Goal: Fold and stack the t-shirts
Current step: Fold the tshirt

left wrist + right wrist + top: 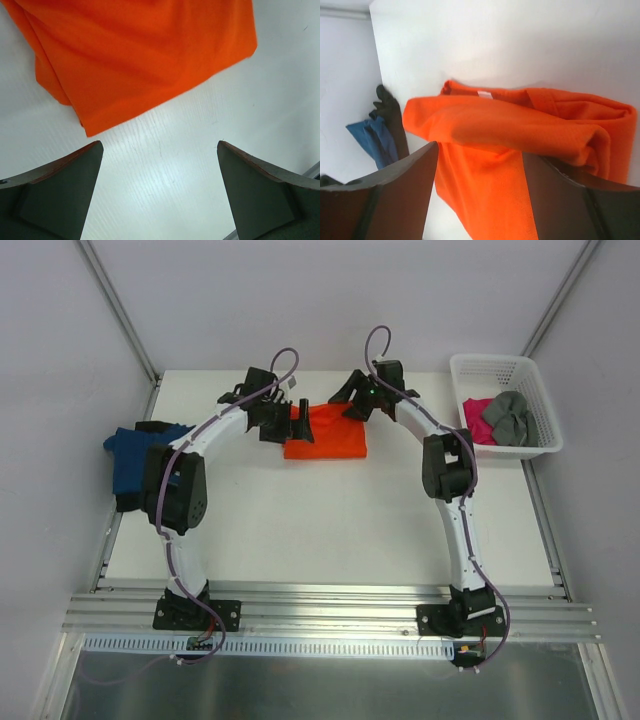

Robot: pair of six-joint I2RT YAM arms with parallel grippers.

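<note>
The bright orange t-shirt (326,434) lies folded at the back middle of the table. My left gripper (300,424) is at its left edge; in the left wrist view it (159,145) is open over bare table, with the orange t-shirt (145,55) just ahead of the fingertips. My right gripper (353,408) is at the shirt's far right corner; in the right wrist view it (480,150) is open with a loose fold of the orange t-shirt (520,130) between its fingers. A dark blue t-shirt (132,458) and a black one (160,428) lie at the table's left edge.
A white lattice basket (535,390) stands at the back right, holding a magenta pink t-shirt (477,417) and a grey t-shirt (510,418). Grey walls enclose the table on the left, back and right. A metal rail runs along the near edge.
</note>
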